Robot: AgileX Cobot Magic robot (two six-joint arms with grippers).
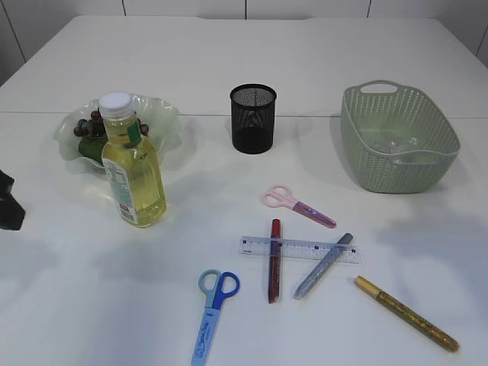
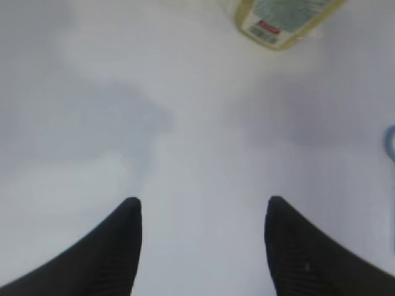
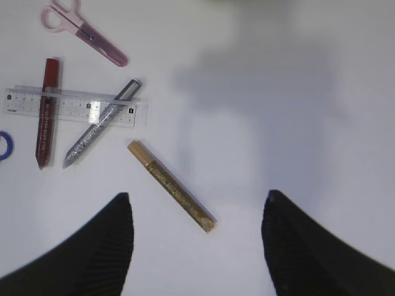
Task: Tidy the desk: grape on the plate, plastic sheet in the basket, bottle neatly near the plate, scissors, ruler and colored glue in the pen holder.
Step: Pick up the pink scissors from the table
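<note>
Dark grapes lie on the pale green plate at the back left. The bottle of yellow liquid stands upright just in front of the plate; its base shows in the left wrist view. The black mesh pen holder stands mid-table. In front of it lie pink scissors, blue scissors, a clear ruler, and red, silver and gold glue pens. My left gripper is open and empty over bare table. My right gripper is open above the gold glue pen.
The green woven basket stands at the back right, with something clear lying inside it. My left arm shows only as a dark shape at the left edge. The ruler lies across the red and silver pens.
</note>
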